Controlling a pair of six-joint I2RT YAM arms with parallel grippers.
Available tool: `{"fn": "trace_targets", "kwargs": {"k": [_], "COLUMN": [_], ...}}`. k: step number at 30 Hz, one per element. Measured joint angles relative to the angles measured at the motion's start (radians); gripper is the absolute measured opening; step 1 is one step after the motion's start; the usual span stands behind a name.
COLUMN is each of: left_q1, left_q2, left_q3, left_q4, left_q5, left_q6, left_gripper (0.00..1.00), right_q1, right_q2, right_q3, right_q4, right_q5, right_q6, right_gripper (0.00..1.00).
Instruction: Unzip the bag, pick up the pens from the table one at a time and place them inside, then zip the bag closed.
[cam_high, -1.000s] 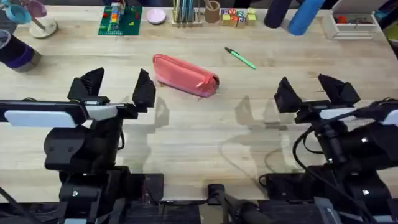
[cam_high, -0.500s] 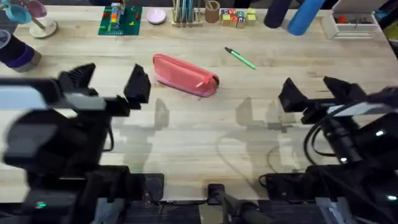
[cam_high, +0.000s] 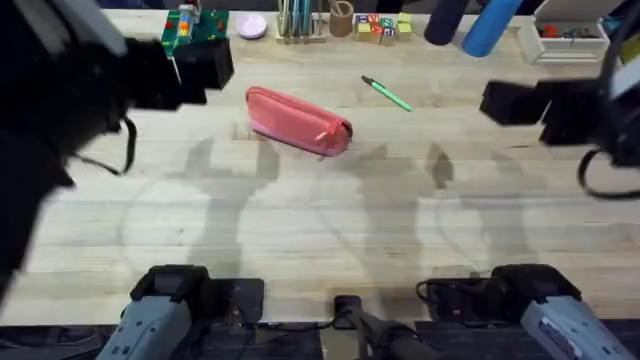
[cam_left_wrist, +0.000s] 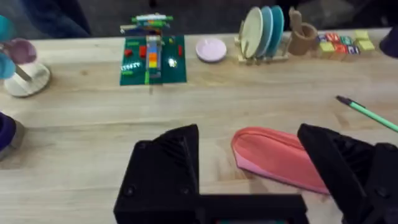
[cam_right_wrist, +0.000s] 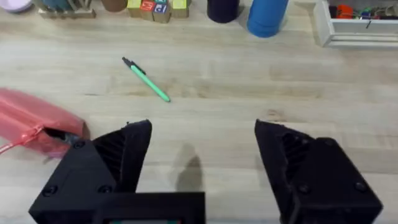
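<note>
Task barely begun: bag (cam_high: 298, 121) lies zipped at upper centre of worktop (cam_high: 330, 220), one pen (cam_high: 387, 94) to its right. Left gripper (cam_left_wrist: 261, 171) and right gripper (cam_right_wrist: 202, 168) both spread, empty; unzip, load, zip all remain.

Along the far edge: green brick board (cam_left_wrist: 153, 60) with small bricks, pink dish (cam_left_wrist: 211, 49), rack of plates (cam_left_wrist: 263, 32), wooden cup (cam_left_wrist: 303, 37), lettered blocks (cam_right_wrist: 154, 7), blue cylinder (cam_right_wrist: 267, 15), white tray (cam_right_wrist: 356, 25).
</note>
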Motion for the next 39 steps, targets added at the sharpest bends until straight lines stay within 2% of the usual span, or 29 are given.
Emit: {"fn": "trace_targets", "kwargs": {"k": [6,11,32,36,39], "left_q1": [0.000,0.000,0.000,0.000,0.000], "left_q2": [0.147,0.205,0.231,0.231,0.231], "left_q3": [0.197,0.275,0.282,0.282,0.282], "left_q4": [-0.163,-0.225,-0.266,-0.266,-0.266], "left_q5": [0.014,0.015,0.018,0.022,0.048], "left_q6": [0.004,0.008,0.063,0.128,0.220], "left_gripper": [0.991,0.993,0.993,0.993,0.990], "right_q1": [0.000,0.000,0.000,0.000,0.000], "right_q2": [0.136,0.176,0.176,0.176,0.176], "right_q3": [0.188,0.250,0.252,0.252,0.252], "right_q4": [-0.131,-0.162,-0.165,-0.165,-0.165], "right_q5": [0.000,0.000,0.000,0.000,0.000], "right_q6": [0.000,0.000,0.000,0.000,0.000], "right_gripper": [0.996,0.995,0.996,0.994,0.996]}}
